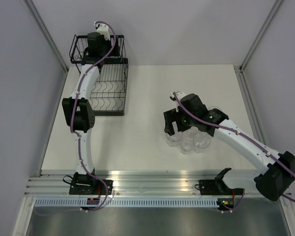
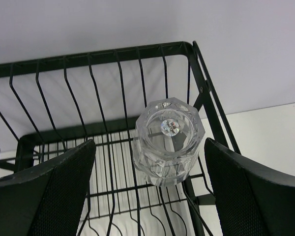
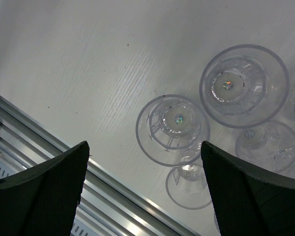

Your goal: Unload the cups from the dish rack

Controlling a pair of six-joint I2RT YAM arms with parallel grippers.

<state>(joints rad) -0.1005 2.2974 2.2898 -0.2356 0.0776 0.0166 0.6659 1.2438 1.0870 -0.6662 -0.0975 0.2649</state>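
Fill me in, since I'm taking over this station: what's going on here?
Cups are being unloaded from a black dish rack onto the table. The left hand is at the far end of the rack, open, with its fingers either side of a clear cup near a corner, not yet gripping it. The right hand hangs open above a cluster of clear cups standing on the table towards the right, holding nothing.

No writing, label or number is legible anywhere.
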